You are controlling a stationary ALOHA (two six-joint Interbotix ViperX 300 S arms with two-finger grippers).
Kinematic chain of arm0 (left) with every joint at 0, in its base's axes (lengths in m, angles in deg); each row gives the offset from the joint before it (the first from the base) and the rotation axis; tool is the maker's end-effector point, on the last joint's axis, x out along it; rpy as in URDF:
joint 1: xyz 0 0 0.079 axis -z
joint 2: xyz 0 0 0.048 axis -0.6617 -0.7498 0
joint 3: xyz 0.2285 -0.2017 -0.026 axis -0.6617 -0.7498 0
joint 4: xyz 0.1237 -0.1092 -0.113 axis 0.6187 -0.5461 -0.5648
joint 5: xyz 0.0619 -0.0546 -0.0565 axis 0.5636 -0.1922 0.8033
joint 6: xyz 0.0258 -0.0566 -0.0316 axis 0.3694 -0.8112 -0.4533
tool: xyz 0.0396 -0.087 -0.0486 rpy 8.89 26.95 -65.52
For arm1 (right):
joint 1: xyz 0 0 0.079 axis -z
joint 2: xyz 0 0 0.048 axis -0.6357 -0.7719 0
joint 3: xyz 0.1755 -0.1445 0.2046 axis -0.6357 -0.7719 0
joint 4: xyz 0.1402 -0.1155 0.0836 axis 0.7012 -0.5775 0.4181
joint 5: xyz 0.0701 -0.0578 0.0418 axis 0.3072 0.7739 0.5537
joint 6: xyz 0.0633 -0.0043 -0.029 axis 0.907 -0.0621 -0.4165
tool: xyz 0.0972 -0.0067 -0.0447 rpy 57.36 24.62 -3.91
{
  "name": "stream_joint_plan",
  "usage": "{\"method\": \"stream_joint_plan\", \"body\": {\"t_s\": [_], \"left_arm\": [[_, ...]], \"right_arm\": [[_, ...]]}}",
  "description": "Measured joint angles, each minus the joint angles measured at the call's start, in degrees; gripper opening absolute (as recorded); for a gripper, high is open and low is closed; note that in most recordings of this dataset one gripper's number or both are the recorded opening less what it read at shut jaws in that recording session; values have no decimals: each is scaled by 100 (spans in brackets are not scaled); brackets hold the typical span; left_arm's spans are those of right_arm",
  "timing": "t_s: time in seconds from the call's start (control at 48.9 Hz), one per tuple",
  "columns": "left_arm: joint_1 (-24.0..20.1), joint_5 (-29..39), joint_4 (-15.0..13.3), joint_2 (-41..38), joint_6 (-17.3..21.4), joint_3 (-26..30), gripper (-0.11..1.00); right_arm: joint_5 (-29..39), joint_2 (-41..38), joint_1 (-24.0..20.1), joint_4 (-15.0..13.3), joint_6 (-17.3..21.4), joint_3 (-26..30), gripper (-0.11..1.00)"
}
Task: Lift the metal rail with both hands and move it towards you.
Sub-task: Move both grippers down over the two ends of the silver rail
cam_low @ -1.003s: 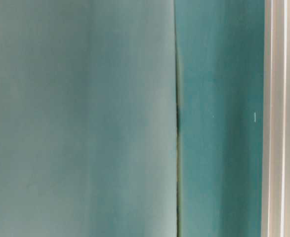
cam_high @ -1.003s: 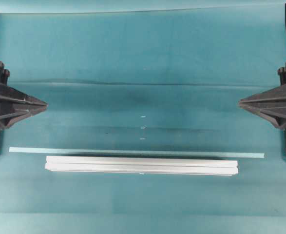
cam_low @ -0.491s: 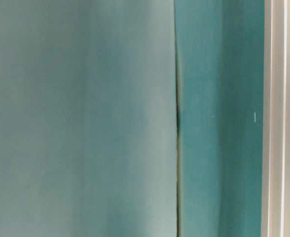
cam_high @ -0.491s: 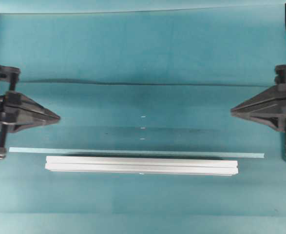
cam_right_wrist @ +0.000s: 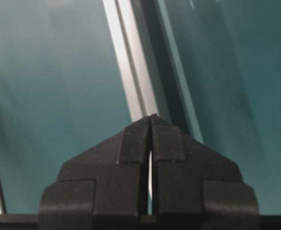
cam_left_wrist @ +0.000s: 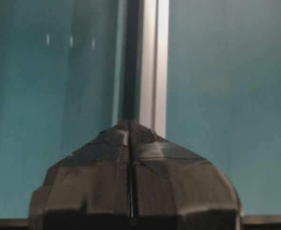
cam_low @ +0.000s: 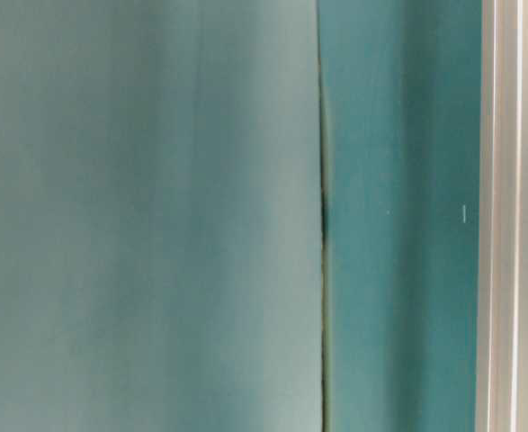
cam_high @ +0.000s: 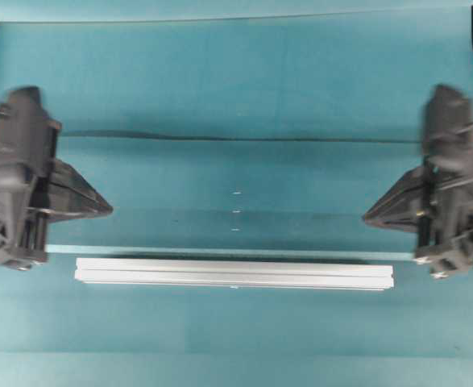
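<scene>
The metal rail [cam_high: 234,273] lies flat on the teal table, running left to right near the front. It also shows in the left wrist view [cam_left_wrist: 153,62], the right wrist view [cam_right_wrist: 128,67] and at the right edge of the table-level view [cam_low: 515,216]. My left gripper [cam_high: 109,211] is shut and empty, above the table behind the rail's left end. My right gripper [cam_high: 365,218] is shut and empty, behind the rail's right end. In both wrist views the jaws meet at the tips, left gripper [cam_left_wrist: 130,122] and right gripper [cam_right_wrist: 151,116].
A thin pale tape strip [cam_high: 220,252] lies just behind the rail, parallel to it. Three small white marks [cam_high: 236,212] sit mid-table. A fold in the teal cover [cam_high: 236,139] runs across the table behind the grippers.
Both arms have swung inward and forward toward the rail's ends. Both grippers have closed. The rail has not moved.
</scene>
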Motion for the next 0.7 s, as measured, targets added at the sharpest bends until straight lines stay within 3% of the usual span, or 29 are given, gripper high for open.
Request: {"method": "stream_joint_plan", "body": {"t_s": [0.368,0.696], "left_arm": [[281,1424,0,-1169,-281,800,-6],[343,1608,0,-1521,-299,888,-6]], "right_arm": [[1389,-1151,-220,18,0,870,0],[2426,-1890,-316,9,-167,1371,0]]}}
